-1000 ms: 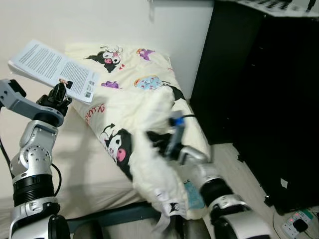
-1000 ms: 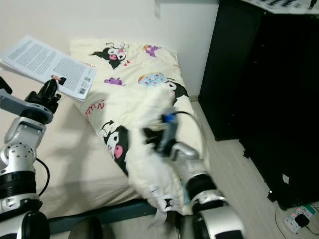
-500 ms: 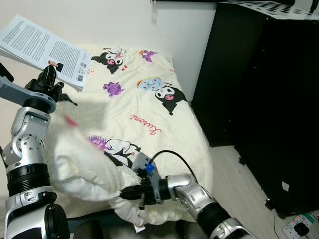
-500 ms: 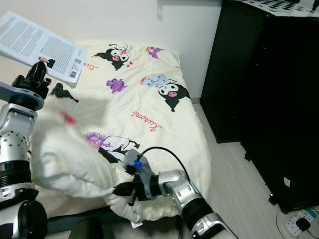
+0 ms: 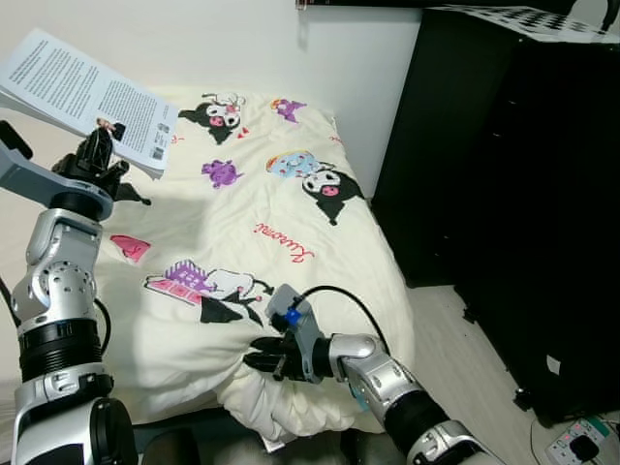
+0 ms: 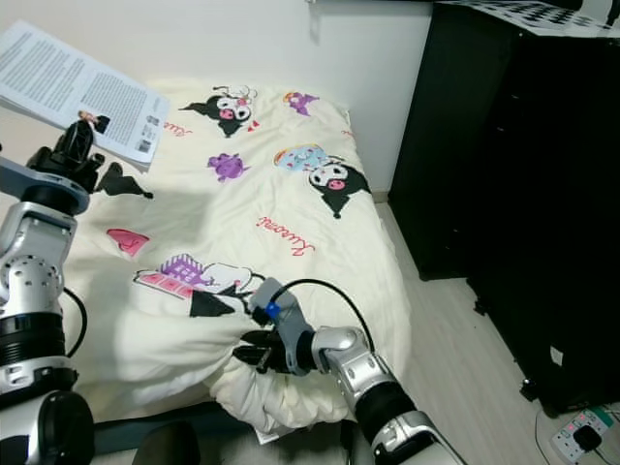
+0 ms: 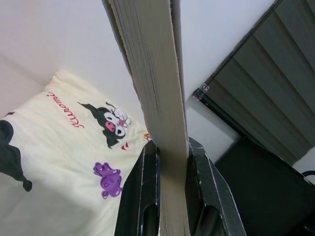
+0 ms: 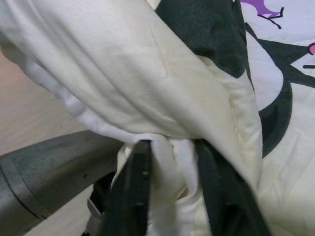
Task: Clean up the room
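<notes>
The worry I have is that the bunched near corner of the quilt (image 5: 291,252) slides out from between the fingers of my right gripper (image 6: 254,351) if I tug toward the near edge of the bed, and that the book (image 5: 82,102), pinched only at its lower edge by my left gripper (image 5: 100,160), tips or slips if that arm swings. My right arm reaches low across the near end of the bed with its fingers closed around a wad of the cream cartoon-print fabric. My left arm stands bent upward at the left, its fingers clamped on the book held high over the spread quilt.
</notes>
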You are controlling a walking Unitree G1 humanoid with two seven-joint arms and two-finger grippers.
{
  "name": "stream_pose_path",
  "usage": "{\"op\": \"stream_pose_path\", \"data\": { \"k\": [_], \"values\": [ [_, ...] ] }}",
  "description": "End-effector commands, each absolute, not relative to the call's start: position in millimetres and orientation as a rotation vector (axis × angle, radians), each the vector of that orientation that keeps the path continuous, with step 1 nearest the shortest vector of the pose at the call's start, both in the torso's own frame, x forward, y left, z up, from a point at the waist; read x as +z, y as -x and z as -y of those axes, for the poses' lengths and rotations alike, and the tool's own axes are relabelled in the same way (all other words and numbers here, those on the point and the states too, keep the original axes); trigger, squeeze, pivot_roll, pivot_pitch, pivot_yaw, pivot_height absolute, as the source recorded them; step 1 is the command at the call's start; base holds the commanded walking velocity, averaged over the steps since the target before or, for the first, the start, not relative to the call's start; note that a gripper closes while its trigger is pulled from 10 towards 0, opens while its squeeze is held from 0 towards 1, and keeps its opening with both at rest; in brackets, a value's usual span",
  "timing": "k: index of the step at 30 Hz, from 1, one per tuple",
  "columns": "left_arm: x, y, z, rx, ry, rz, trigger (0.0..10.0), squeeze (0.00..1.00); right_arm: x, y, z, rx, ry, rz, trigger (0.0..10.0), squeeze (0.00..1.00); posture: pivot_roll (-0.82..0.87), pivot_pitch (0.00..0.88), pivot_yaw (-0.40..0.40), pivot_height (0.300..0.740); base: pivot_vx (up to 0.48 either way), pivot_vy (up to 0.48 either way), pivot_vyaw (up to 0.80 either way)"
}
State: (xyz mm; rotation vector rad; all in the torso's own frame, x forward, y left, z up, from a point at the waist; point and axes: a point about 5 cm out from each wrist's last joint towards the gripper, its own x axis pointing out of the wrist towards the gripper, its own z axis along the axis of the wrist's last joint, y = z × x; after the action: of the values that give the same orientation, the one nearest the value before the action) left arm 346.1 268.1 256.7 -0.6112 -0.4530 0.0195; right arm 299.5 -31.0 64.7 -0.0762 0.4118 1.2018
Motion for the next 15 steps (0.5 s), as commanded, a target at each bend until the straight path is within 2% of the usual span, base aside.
{"op": "stream_pose_path", "data": {
  "k": [1, 7, 15],
  "values": [
    [259.3, -346.8, -263.7, 0.002, 0.596, 0.476, 0.0, 0.0, 64.7, -299.8, 33.9, 1.188, 0.045, -0.411, 10.0, 1.0, -0.02, 0.0, -0.085, 0.491, 0.0, 0.0, 0.0],
    [257.1, -350.4, -252.3, -0.032, 0.562, 0.459, 0.0, 0.0, 63.1, -288.7, 30.1, 1.278, 0.047, -0.432, 10.0, 1.0, -0.03, 0.0, -0.084, 0.491, 0.0, 0.0, 0.0],
    [254.9, -351.1, -250.3, -0.037, 0.555, 0.455, 0.0, 0.0, 66.2, -277.7, 29.3, 1.412, 0.015, -0.452, 10.0, 1.0, -0.03, 0.0, -0.087, 0.491, 0.0, 0.0, 0.0]
  ]
}}
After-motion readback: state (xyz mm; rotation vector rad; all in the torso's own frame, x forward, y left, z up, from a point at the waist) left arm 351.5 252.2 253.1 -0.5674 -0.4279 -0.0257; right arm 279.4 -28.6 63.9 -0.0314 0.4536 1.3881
